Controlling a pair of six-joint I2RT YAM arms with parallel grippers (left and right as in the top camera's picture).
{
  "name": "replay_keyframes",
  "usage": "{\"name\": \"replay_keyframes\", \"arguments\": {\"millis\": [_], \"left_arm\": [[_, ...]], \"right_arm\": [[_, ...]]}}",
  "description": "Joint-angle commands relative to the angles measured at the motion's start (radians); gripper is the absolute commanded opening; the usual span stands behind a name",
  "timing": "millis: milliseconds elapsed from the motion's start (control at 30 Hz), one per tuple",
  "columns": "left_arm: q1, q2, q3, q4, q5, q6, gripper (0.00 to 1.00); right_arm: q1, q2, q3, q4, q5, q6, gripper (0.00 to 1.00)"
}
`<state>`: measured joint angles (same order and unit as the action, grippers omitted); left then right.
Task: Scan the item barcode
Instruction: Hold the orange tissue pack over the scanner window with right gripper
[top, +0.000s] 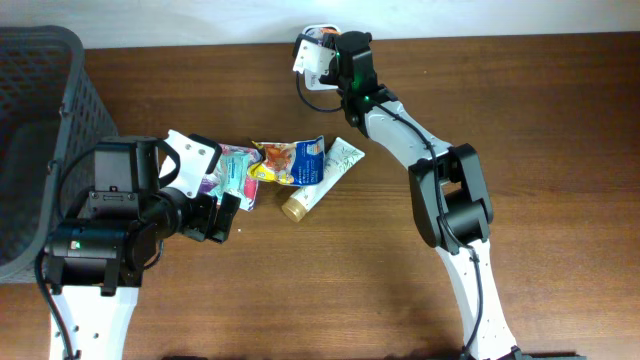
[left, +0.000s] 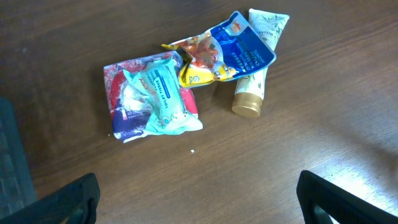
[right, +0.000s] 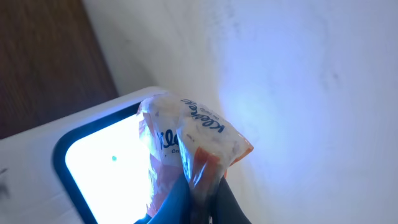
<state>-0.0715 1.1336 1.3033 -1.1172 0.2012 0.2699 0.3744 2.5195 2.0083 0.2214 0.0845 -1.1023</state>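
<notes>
Scanning step under way: the right gripper (right: 200, 208), its fingers pinched shut, holds a small clear packet (right: 193, 146) with orange contents and dark lettering up in front of the scanner (right: 37, 155), whose window glows bright white just behind the packet. Whether a barcode faces the window cannot be told, so the scan looks in progress rather than finished. From overhead, this gripper sits at the far edge of the brown table (top: 550, 120), with a pale wall close behind it, leaving little room to push further out. The left gripper (left: 199, 208) hangs with its fingers spread wide and empty above bare wood, just in front of the waiting heap: a teal wipes pack (left: 163, 93) lying on a red packet (left: 117, 102), a blue and yellow snack bag (left: 233, 53), and a cream tube (left: 260, 62) with a gold cap. These four look unscanned. A dark mesh basket (top: 40, 130) fills the table's left edge, close beside the left arm. Open tabletop lies in front of the heap and to its right, though the right arm crosses that side on a diagonal, passing near the tube.
</notes>
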Motion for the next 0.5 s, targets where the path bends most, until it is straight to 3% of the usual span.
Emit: {"name": "replay_keyframes", "arguments": {"millis": [0,133,467], "left_arm": [[0.005,-0.002,0.001,0.003,-0.007,0.016,0.99],[0.005,-0.002,0.001,0.003,-0.007,0.017,0.99],[0.005,-0.002,0.001,0.002,-0.007,0.016,0.99]], "right_arm": [[0.027,0.017,0.064,-0.044,0.013,0.016,0.04],[0.032,0.017,0.072,-0.102,0.017,0.114,0.04],[0.036,0.017,0.115,-0.092,0.072,0.113,0.04]]}}
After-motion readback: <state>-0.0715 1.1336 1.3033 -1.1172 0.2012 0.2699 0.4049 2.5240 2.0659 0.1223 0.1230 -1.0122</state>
